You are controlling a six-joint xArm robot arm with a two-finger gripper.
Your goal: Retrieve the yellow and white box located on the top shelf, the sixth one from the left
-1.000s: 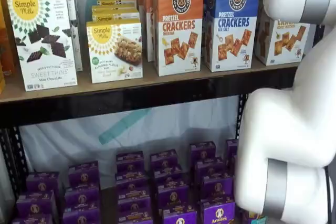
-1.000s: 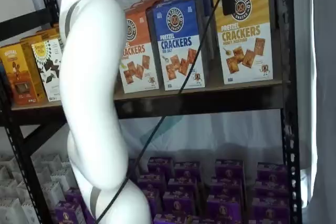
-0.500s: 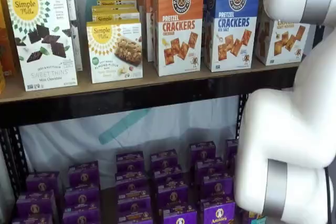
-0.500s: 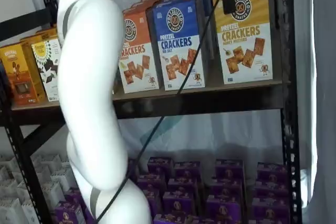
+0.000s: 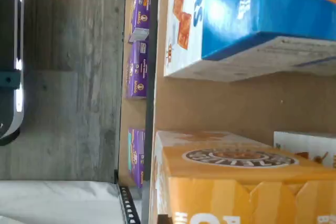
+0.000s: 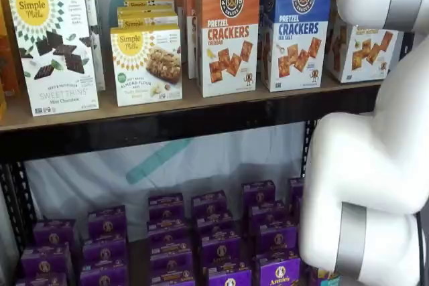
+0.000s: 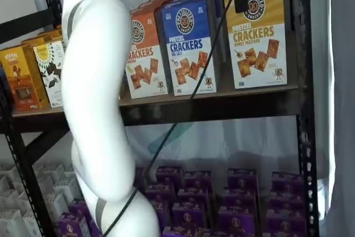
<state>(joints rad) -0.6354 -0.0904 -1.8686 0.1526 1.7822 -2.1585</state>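
The yellow and white pretzel crackers box (image 7: pixel 258 40) stands at the right end of the top shelf; in a shelf view (image 6: pixel 365 48) the white arm partly covers it. My gripper (image 7: pixel 241 4) hangs from the view's top edge with a cable beside it. One black finger lies on the box's front face at its top. The other finger is hidden behind the box. The gripper is shut on the box's top. The wrist view shows the box's yellow top (image 5: pixel 236 182) close up.
A blue pretzel crackers box (image 7: pixel 188 43) stands right beside the yellow one, and an orange one (image 7: pixel 145 54) beyond it. The black shelf upright (image 7: pixel 302 81) is close on the right. Purple boxes (image 6: pixel 214 239) fill the lower shelf. The white arm (image 6: pixel 375 165) stands in front.
The yellow and white box has hardly shifted. The arm has barely moved.
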